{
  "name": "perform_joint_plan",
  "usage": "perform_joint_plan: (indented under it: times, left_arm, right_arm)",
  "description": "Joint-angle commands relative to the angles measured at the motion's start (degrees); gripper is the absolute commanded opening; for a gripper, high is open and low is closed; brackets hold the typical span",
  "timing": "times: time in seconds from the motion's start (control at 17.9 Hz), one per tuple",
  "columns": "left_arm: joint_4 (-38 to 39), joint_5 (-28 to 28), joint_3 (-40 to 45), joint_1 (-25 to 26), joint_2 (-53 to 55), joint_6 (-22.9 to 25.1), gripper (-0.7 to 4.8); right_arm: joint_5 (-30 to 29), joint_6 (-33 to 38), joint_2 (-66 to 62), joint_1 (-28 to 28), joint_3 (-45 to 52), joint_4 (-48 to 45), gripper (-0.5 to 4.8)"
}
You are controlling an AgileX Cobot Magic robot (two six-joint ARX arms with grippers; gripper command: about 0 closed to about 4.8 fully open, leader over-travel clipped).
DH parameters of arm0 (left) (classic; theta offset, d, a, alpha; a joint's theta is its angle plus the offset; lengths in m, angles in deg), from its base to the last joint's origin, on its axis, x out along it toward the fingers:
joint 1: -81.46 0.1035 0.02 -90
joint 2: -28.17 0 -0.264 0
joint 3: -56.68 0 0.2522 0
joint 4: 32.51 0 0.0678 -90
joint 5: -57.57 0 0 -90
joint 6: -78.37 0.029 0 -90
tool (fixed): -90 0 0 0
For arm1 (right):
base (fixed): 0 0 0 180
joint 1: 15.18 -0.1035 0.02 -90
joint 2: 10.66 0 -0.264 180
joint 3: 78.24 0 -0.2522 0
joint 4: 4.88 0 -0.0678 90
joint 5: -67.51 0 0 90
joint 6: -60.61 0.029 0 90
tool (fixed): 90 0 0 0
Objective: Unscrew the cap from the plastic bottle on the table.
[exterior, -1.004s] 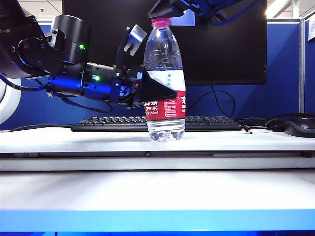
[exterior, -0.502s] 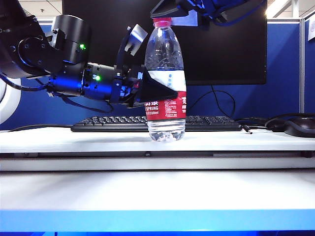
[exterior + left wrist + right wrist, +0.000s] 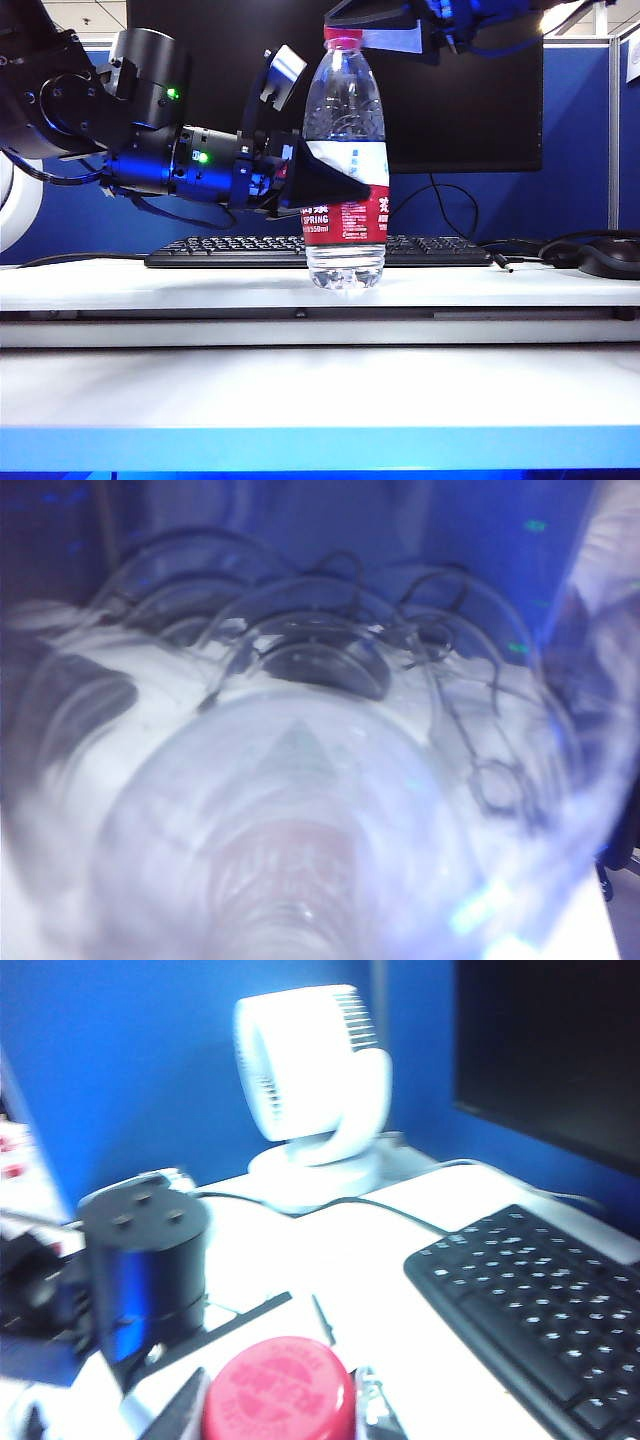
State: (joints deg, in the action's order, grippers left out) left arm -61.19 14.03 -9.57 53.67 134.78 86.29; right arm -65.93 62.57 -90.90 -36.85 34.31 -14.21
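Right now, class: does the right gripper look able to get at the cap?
Probably yes: the right gripper already brackets the cap from above, while the left gripper holds the plastic bottle lower down.

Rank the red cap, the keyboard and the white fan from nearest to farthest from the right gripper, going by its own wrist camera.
1. Cap: between the right gripper fingers.
2. Keyboard: on the table below, beside the monitor.
3. Fan: farthest, at the table's far end by the blue wall.
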Motion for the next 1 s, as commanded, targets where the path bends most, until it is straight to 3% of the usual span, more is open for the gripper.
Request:
perform_joint_plan:
  times: [0.06,0.39,0.56,0.61,0.67,0.72,0.84,0.95,1.0]
  left_arm:
    - [3.0,-1.3,0.4,0.4,0.6,-0.9,0.19]
    - [2.9,-1.4,0.4,0.4,0.6,-1.0,0.19]
    - [3.0,-1.4,0.4,0.4,0.6,-1.1,0.19]
    - [2.9,-1.5,0.4,0.4,0.6,-1.1,0.19]
    - [3.0,-1.9,0.4,0.4,0.6,-1.1,0.19]
    - [3.0,-2.6,0.4,0.4,0.6,-1.1,0.19]
    - [2.9,-3.0,0.4,0.4,0.6,-1.1,0.19]
    - [3.0,-3.0,0.4,0.4,0.6,-1.1,0.19]
    - [3.0,-3.0,0.4,0.4,0.6,-1.2,0.19]
  right_arm:
    - [-6.9,1.0,0.2,3.5,-0.1,-1.7,-0.01]
    - [-15.7,4.6,-0.6,5.1,-0.8,-2.7,-0.01]
    - [-14.9,6.4,-0.6,4.4,-0.8,-4.5,0.0]
    - [-13.6,8.1,-0.6,4.4,-0.8,-6.1,0.38]
    - [-12.9,12.1,-0.6,4.4,-0.8,-9.1,2.12]
    - [-12.1,15.0,-0.6,4.4,-0.8,-11.5,3.2]
    - [-9.2,16.3,-0.2,3.6,-0.8,-12.3,3.27]
    - [-5.2,16.3,-0.1,2.4,-0.8,-12.2,4.01]
    - [-4.3,16.2,-0.1,1.6,-0.8,-11.5,4.01]
